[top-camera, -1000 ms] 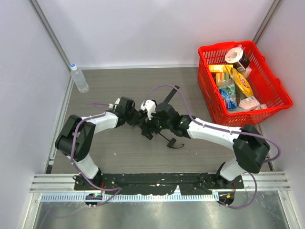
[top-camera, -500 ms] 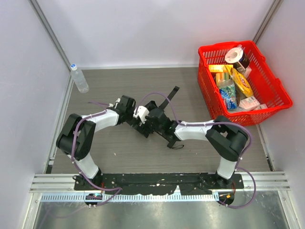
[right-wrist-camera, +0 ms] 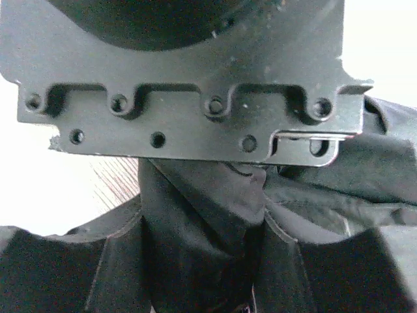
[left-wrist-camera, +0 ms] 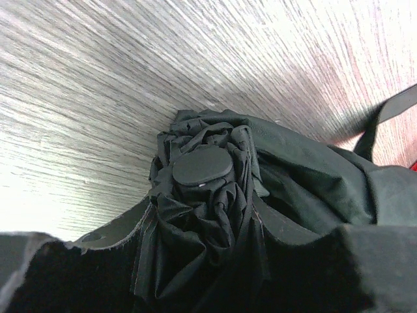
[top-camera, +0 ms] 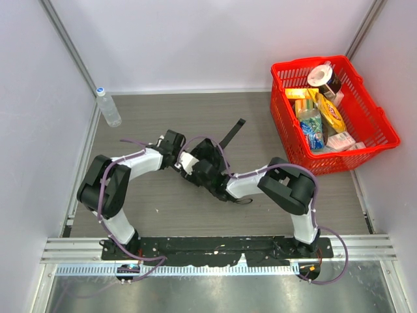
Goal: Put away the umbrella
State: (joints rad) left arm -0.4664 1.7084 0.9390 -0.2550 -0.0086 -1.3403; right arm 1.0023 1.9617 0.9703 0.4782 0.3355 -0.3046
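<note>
**Top view:** umbrella (top-camera: pixel 212 184) lay collapsed on the desk (top-camera: pixel 156 212) between left gripper (top-camera: pixel 181 156) and right gripper (top-camera: pixel 194 168). Its strap (top-camera: pixel 230 134) trailed loose beyond them, so fastening likely remained. Basket (top-camera: pixel 326 163) stood well right, bottle (top-camera: pixel 108 107) far left; neither obstructed.

**Left wrist:** left gripper was clenched on the bunched canopy.

**Right wrist:** fabric lay between the fingers (right-wrist-camera: pixel 339 267); grip undeterminable.

Umbrella (top-camera: pixel 228 138) left of basket (top-camera: pixel 326 163)
</note>
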